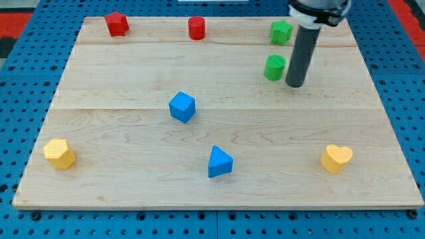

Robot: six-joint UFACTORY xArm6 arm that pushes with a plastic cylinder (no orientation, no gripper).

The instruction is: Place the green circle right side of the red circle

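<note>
Eight coloured blocks lie on our wooden surface [133, 79], which rests on a blue pegboard [20, 79].

Nearest to us, along the near edge, we see a yellow block [60, 154] of rounded, many-sided shape at the near left, a blue triangle [220, 162] near the middle, and a yellow heart [337, 159] at the near right. All three stand well apart from one another.

Farther in, a blue cube [182, 107] sits alone, a little left of centre.

Beyond that, on the right half, stands the green circle [274, 67], a short upright cylinder. My tip [295, 85] is down on the surface just beside it, on its right; we cannot tell whether the rod touches the block or leaves a sliver of space. The dark rod rises straight from there to the arm's whitish-grey mount at the far edge of the view. We carry no jaws at all, so nothing is gripped; the rod only stands next to the block.

Farthest away, along the far edge, a red star-like block [117, 24] sits at the far left, the red circle [196, 28] near the middle, and a green block [281, 31] of angular, star-like shape on the right, just beyond the green circle. The green circle lies to the right of the red circle and nearer to us, well apart from it.
</note>
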